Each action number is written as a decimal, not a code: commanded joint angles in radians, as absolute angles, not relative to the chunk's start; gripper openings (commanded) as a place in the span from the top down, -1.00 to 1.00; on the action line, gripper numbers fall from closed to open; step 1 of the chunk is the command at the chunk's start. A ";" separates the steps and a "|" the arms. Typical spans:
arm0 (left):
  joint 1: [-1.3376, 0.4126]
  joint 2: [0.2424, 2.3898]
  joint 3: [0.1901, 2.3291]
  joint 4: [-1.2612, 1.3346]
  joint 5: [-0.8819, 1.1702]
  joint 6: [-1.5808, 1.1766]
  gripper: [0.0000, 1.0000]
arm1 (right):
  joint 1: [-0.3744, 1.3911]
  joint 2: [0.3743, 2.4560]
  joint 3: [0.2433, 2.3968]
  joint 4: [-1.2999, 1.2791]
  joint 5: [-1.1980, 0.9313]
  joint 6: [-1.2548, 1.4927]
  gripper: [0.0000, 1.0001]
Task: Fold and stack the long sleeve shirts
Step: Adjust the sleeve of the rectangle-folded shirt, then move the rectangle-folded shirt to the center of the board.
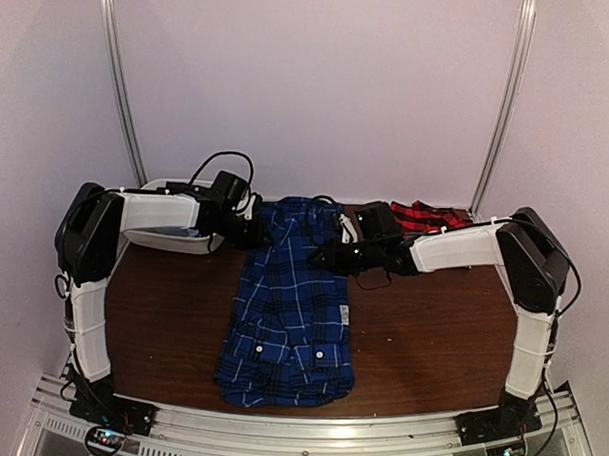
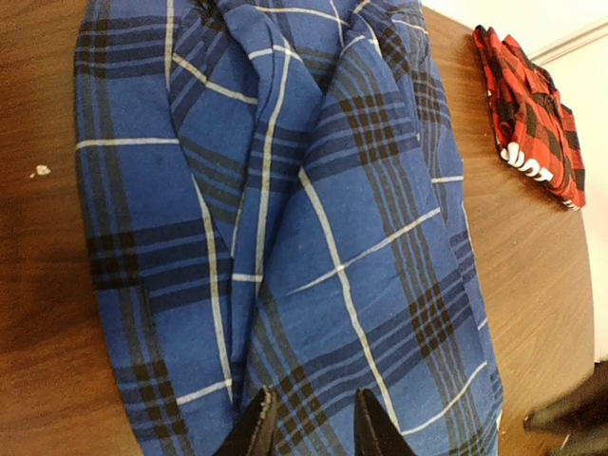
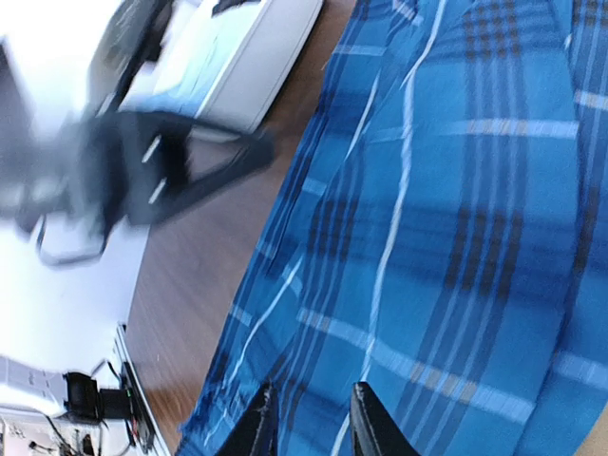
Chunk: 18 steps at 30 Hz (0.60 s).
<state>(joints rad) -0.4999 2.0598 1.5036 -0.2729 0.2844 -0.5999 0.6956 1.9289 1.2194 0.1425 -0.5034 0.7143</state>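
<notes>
Left gripper (image 2: 313,408) and right gripper (image 3: 309,404) are moving narrow-jawed at the blue shirt's (image 1: 287,307) far end; cannot tell if either is pinching cloth. Blue shirt is lying mid-table (image 1: 431,332), narrowed lengthwise, apparently awaiting its crosswise fold. Red shirt (image 1: 425,217) is lying folded at far right; nothing stacked.

Blue plaid shirt (image 1: 287,307) carries black and white lines; check shirt (image 1: 425,216) is red-and-black.
</notes>
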 commanded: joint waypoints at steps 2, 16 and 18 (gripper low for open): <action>-0.486 1.960 1.422 -0.279 0.295 -0.587 0.42 | 0.556 2.124 1.449 0.245 -0.627 0.743 0.44; -0.486 1.856 1.359 -0.325 0.343 -0.583 0.42 | 0.436 2.690 2.139 0.164 -0.628 0.911 0.53; -0.486 1.838 1.347 -0.333 0.350 -0.583 0.42 | 0.428 2.743 2.210 0.137 -0.602 0.941 0.54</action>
<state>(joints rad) -0.4908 1.8988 1.3674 -0.3172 0.3214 -0.5995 0.4461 2.6575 2.0968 0.1818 -0.6361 0.8619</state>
